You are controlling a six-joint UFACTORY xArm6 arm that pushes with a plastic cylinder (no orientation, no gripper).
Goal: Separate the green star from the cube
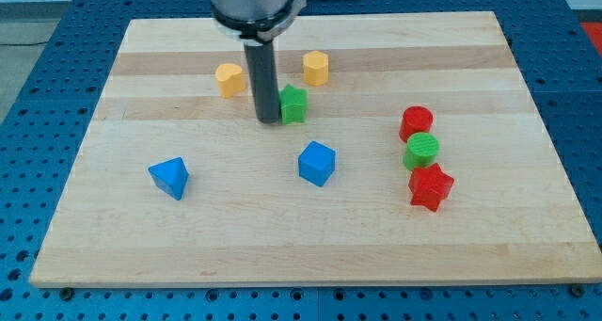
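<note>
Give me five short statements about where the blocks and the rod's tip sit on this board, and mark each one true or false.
1. My tip is right beside the green star, on the star's left in the view. True.
2. The blue cube touches the green star. False: bare board lies between them, with the cube nearer the view's bottom.
3. The green cylinder sits between the red cylinder and the red star. True.
4. Both yellow blocks lie at the view's bottom. False: the two, and, are near the top.
5. The blue triangular block lies right of the blue cube. False: left.
</note>
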